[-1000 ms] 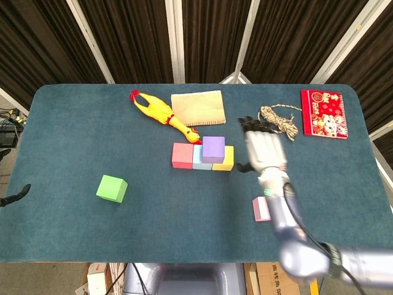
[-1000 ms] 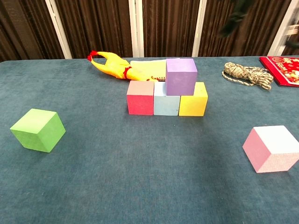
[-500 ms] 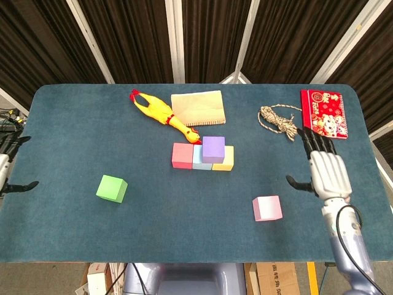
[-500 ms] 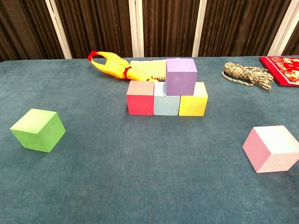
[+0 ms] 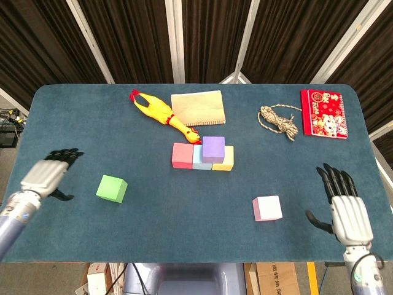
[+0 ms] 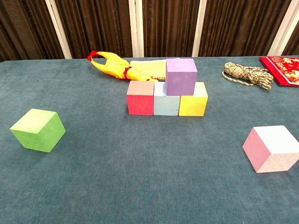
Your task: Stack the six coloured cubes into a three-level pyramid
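Head view: right hand (image 5: 348,212) has backed off to the near right edge, and the left hand (image 5: 44,176) has come in by the green cube (image 5: 112,188).

Both hands are empty, fingers spread. Base row of red cube (image 5: 182,155), light blue cube (image 5: 201,158) and yellow cube (image 5: 225,159) sits mid-table with the purple cube (image 5: 213,149) on top, toward the right. Pink cube (image 5: 267,208) waits near right. Looks like green goes up next, two cubes left.
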`<move>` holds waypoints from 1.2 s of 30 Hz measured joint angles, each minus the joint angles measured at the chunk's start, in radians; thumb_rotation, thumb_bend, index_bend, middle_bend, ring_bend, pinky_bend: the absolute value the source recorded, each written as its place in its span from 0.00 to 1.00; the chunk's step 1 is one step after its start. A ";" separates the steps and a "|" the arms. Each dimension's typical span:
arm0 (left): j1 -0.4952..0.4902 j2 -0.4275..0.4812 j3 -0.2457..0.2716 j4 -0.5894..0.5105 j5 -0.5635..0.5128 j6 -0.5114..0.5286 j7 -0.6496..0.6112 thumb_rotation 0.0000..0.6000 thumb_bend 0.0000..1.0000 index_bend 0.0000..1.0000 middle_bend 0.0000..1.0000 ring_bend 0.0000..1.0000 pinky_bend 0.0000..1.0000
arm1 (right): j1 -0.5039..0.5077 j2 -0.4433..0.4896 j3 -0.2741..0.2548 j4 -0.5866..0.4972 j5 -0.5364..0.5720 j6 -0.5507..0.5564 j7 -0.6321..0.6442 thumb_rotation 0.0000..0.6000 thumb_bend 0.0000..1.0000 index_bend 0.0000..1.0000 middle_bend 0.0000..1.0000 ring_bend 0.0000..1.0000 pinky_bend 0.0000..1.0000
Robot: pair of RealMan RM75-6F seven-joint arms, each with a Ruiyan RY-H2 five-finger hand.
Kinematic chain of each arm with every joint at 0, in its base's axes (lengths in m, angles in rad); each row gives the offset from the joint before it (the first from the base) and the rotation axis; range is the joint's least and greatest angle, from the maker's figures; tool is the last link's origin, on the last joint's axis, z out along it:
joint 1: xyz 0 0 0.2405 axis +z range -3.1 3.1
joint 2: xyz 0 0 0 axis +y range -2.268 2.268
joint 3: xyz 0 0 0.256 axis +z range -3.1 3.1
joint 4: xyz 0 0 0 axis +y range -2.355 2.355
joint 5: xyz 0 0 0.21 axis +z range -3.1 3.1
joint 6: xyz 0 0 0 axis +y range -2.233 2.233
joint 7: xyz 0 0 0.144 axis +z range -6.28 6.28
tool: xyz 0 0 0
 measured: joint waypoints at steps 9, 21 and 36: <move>-0.098 -0.199 0.050 -0.016 -0.130 0.102 0.193 1.00 0.00 0.03 0.04 0.00 0.00 | -0.075 -0.063 -0.052 0.104 -0.094 0.081 0.101 1.00 0.25 0.03 0.03 0.00 0.00; -0.202 -0.372 0.089 0.019 -0.246 0.227 0.365 1.00 0.06 0.07 0.06 0.00 0.00 | -0.090 -0.061 -0.042 0.081 -0.054 0.053 0.116 1.00 0.25 0.03 0.03 0.00 0.00; -0.288 -0.313 0.138 0.074 -0.288 0.106 0.381 1.00 0.16 0.11 0.11 0.00 0.00 | -0.107 -0.064 -0.025 0.049 -0.012 0.039 0.079 1.00 0.25 0.03 0.03 0.00 0.00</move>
